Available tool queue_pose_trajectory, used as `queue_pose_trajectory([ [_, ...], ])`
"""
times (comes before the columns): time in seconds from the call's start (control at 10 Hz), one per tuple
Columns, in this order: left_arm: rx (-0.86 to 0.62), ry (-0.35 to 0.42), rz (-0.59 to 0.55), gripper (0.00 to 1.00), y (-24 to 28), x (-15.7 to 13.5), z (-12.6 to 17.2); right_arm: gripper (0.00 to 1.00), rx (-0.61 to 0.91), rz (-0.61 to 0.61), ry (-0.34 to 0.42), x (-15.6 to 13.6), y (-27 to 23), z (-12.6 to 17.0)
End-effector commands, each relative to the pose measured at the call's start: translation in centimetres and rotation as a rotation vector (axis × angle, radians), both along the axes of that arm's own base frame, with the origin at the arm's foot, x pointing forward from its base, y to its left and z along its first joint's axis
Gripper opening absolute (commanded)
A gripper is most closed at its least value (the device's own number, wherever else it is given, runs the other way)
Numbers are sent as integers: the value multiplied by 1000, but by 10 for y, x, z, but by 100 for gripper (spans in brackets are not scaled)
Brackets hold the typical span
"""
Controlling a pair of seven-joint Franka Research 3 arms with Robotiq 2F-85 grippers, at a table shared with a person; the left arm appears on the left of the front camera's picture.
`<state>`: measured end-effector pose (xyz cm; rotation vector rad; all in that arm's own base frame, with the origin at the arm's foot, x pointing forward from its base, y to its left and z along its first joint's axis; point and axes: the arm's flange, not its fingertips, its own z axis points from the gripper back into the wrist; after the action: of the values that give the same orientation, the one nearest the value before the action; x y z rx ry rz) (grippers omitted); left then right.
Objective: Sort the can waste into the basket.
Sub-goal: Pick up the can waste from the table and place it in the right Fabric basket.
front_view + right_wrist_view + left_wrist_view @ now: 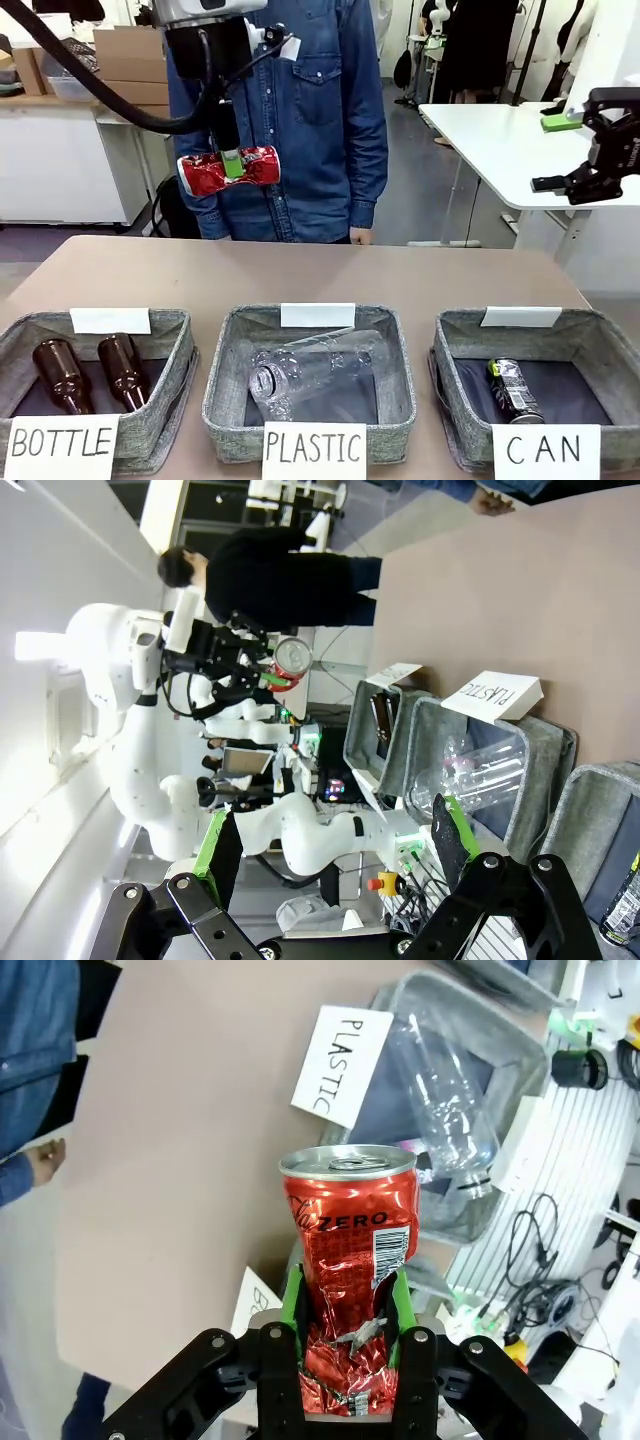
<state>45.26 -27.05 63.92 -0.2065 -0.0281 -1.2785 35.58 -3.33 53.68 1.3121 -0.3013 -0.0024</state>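
Note:
My left gripper (232, 163) is shut on a crushed red can (228, 170), held sideways high above the table's far left, in front of the person. In the left wrist view the red can (350, 1250) stands between the green pads (292, 1300), dented near its base. A black can (514, 389) with green-yellow print lies in the grey basket (460, 345) signed "CAN" at the front right. My right gripper (565, 150) hangs open and holds nothing, high at the right. In the right wrist view its fingers (225, 855) are spread apart, and the black can (625, 908) peeks in at the lower right.
A basket signed "PLASTIC" (395, 340) in the middle holds clear plastic bottles (310, 370). A basket signed "BOTTLE" (180, 335) at the left holds two brown glass bottles (90, 372). The person (310, 110) in a denim shirt stands at the far side. Bare tabletop (320, 270) lies behind the baskets.

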Motion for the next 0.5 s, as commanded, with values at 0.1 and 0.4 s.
queue_pose_trajectory([
  [0.1,13,-12,-16,37,6,-7,8,100,-3,11,-17,1,-2,0],
  [0.4,13,-12,-16,37,6,-7,8,100,-3,11,-17,1,-2,0],
])
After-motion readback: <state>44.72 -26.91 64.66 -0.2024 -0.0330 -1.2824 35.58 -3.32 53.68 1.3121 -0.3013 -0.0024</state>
